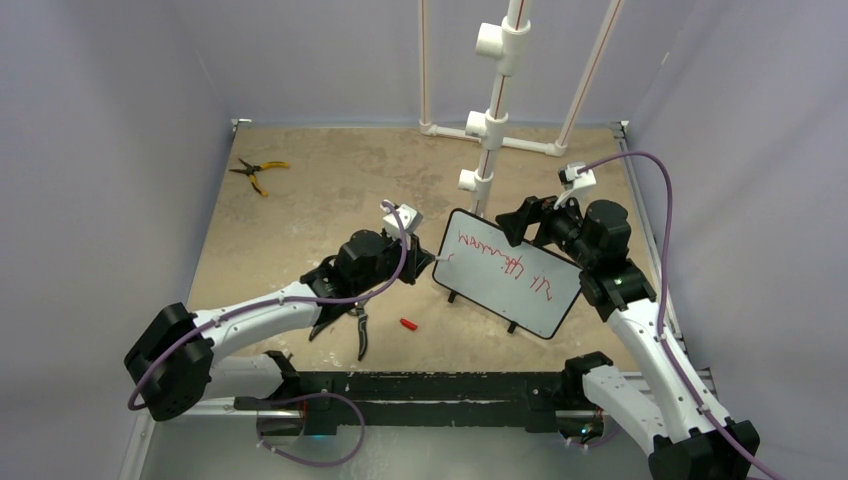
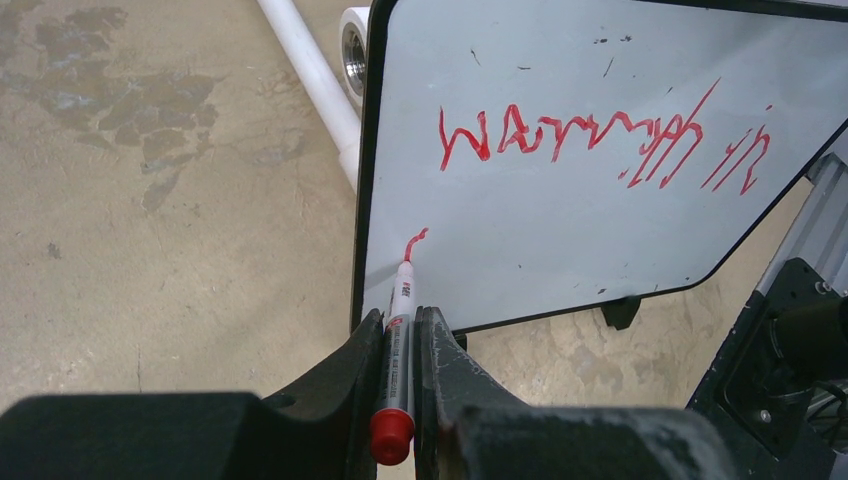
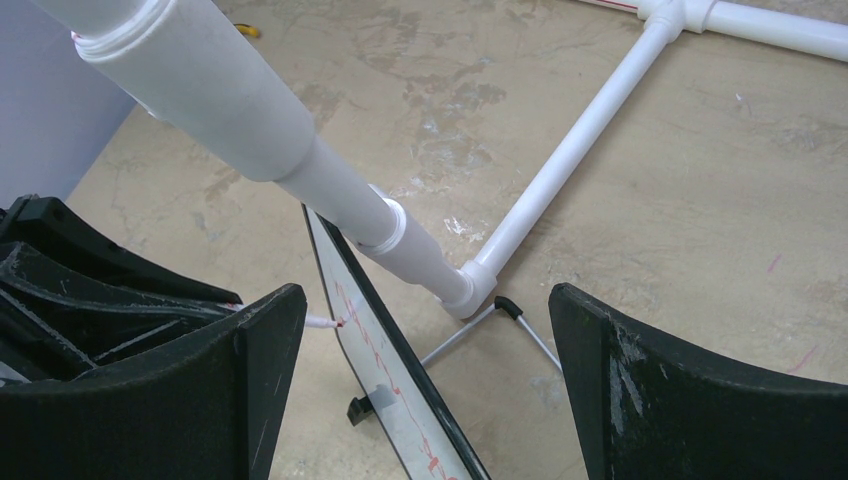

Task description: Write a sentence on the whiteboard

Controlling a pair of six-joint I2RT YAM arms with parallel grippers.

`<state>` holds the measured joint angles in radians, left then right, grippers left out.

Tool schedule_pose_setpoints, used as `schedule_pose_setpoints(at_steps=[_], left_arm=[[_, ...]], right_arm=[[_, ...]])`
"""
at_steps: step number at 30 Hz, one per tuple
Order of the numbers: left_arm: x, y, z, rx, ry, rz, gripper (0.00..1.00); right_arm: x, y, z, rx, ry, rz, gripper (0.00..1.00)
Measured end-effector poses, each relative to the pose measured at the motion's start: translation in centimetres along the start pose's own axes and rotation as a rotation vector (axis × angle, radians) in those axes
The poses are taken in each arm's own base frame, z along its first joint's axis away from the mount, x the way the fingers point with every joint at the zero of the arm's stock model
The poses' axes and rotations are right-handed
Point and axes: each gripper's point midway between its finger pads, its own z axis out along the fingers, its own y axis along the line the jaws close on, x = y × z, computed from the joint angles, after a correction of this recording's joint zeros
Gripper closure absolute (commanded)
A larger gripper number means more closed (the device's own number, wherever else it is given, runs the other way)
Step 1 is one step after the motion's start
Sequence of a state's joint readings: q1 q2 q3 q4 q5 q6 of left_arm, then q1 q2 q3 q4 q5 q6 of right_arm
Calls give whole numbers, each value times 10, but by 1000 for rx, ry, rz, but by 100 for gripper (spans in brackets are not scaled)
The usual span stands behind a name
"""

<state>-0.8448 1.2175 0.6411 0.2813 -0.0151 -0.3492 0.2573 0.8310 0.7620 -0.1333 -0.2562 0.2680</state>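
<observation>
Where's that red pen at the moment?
The red marker is clamped in the left gripper; in the left wrist view its tip touches the whiteboard near its left edge, below the sentence.

I can't read my marker (image 2: 404, 292)'s label, it is too small. On the whiteboard (image 2: 560, 230), the sentence (image 2: 600, 135) turns to unreadable scrawl after its first letters, and the whiteboard's right end runs off the picture's edge.

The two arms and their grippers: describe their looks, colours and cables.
Both the left arm and the right arm have white link shells with bulky black joints. A purple cable loops along each to a small white wrist camera housing. The left gripper and right gripper have black, curved, scuffed fingers.
</observation>
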Motion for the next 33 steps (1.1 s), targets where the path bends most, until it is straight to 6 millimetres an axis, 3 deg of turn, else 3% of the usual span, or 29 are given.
schedule_pose_setpoints(at_steps=[18, 33], left_arm=[[8, -6, 4, 24, 22, -14, 100], [-3, -8, 3, 25, -19, -22, 100]], right_arm=[[0, 0, 0, 0, 0, 0, 6], [0, 0, 0, 0, 0, 0, 6]])
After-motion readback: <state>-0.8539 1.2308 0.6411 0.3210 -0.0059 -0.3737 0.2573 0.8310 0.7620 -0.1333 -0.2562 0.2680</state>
